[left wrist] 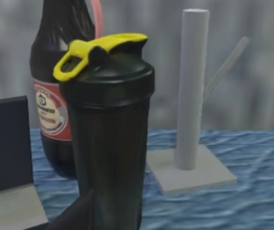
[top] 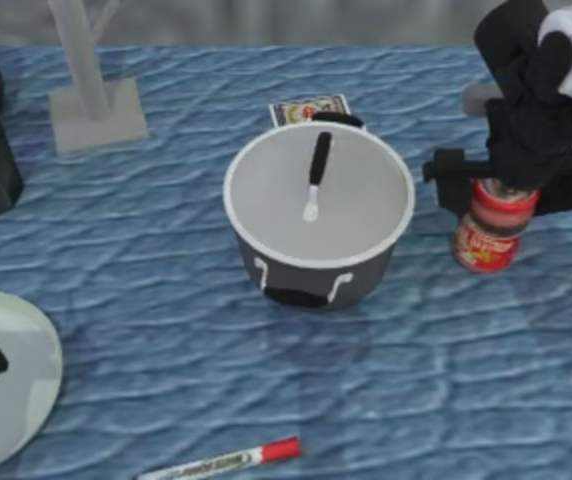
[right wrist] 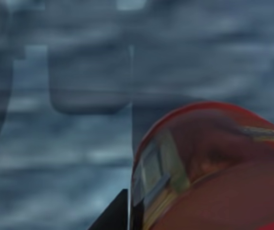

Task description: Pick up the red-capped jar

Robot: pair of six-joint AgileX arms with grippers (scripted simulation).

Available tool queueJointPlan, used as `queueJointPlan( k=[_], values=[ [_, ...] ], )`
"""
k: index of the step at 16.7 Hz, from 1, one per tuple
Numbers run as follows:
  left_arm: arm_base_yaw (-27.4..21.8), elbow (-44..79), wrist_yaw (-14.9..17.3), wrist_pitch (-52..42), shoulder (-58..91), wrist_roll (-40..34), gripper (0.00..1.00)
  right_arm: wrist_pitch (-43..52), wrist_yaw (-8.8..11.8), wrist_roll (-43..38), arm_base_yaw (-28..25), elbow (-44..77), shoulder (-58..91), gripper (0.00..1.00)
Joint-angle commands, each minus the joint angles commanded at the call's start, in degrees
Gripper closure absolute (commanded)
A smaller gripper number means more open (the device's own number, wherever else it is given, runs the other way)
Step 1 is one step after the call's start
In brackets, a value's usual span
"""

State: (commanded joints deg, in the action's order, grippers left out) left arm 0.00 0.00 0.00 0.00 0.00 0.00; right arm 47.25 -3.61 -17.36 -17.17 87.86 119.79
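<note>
Blue rippled table (top: 166, 330). Jar (top: 490, 228) at right of pot (top: 318, 215), seemingly raised. Right gripper (top: 511, 180) above, jaws clamped on its cap. Grasp done; lift under way. Left arm parked at left edge.

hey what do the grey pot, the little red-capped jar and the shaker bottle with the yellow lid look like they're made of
The grey pot looks like matte painted metal, with a flat pale lid and black, probably plastic, handles. The red-capped jar, under the right gripper, looks like glossy plastic or glass under a printed label; highlights show on it. The shaker bottle looks like dark, smooth plastic with a yellow plastic flip cap.
</note>
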Motion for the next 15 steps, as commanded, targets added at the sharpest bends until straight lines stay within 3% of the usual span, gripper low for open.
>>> queueJointPlan(
  k=[9, 15],
  values=[
    [0.0, 0.0, 0.0, 0.0, 0.0, 0.0, 0.00, 0.0, 0.0, 0.0, 0.0, 0.0, 0.0, 0.02],
    [0.0, 0.0, 0.0, 0.0, 0.0, 0.0, 0.00, 0.0, 0.0, 0.0, 0.0, 0.0, 0.0, 0.00]
  ],
)
